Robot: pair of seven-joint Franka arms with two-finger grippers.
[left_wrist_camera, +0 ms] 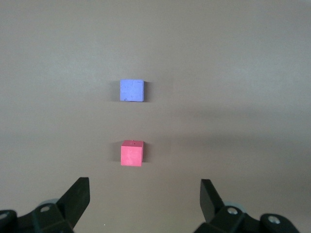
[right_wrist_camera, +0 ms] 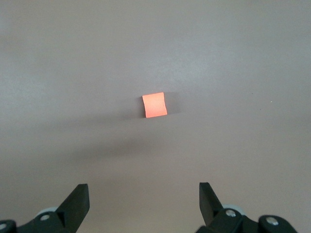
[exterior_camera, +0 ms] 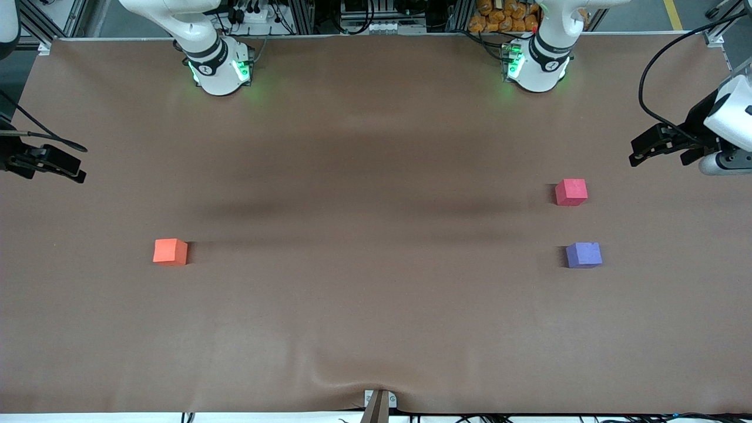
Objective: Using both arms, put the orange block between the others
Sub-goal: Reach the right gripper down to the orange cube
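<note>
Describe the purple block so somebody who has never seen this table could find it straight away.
Start at the brown table and go toward the left arm's end, where two small cubes sit apart from each other. The purple block is the one nearer the front camera; the pinkish-red block lies farther. Its colour sets it apart.

The orange block [exterior_camera: 170,251] is seen lying flat on the brown worktop [exterior_camera: 364,305] toward the right arm's end, alone and well apart from the other two cubes. The pinkish-red cube [exterior_camera: 571,192] and the purple cube [exterior_camera: 583,255] are set toward the left arm's end, near each other with a bare gap left between them, the purple one nearer to the front camera. A straight top edge is shown on the purple cube
</note>
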